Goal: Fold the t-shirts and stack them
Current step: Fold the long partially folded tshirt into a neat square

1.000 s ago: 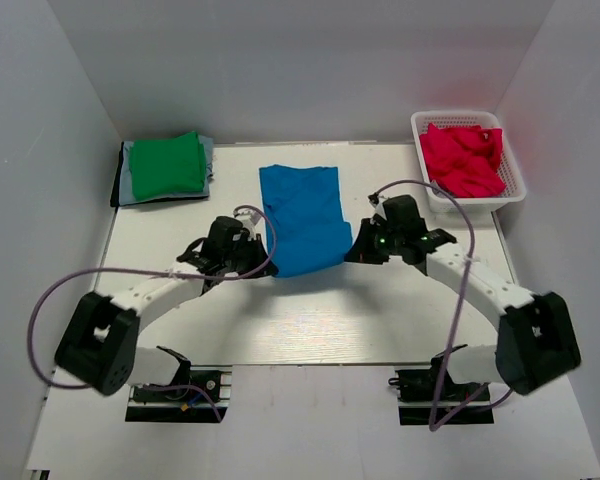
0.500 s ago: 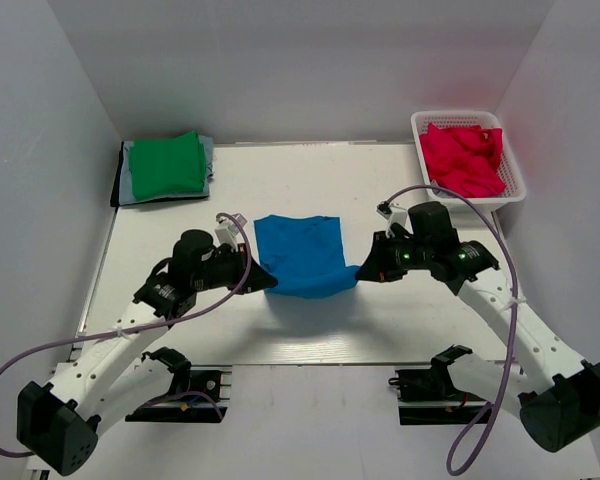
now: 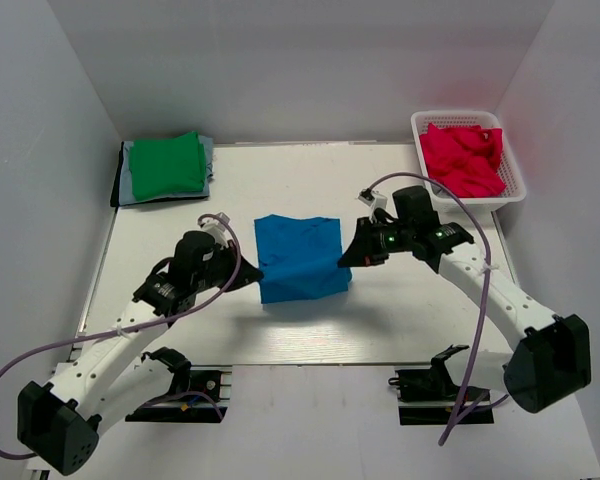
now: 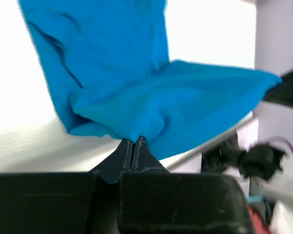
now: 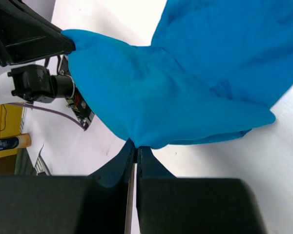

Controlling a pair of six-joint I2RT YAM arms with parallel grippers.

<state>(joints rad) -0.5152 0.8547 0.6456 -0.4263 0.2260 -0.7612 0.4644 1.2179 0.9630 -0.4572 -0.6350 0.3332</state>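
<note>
In the middle of the bench (image 3: 410,310) lies the blue t-shirt (image 3: 300,257), its near corners lifted, the left hand (image 3: 253,272) and right hand (image 3: 347,259) each clamped on one. Best to carry both corners far together, level, matching edges before release.

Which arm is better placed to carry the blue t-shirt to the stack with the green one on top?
Probably the left: the left pincer is shut on the blue t-shirt at the side nearer the stack; the right pincer holds the opposite side.

Plain blue t-shirt (image 3: 298,257), green t-shirt (image 3: 166,165), crimson-pink t-shirts (image 3: 462,160), and seemingly a grey t-shirt (image 3: 207,155).
</note>
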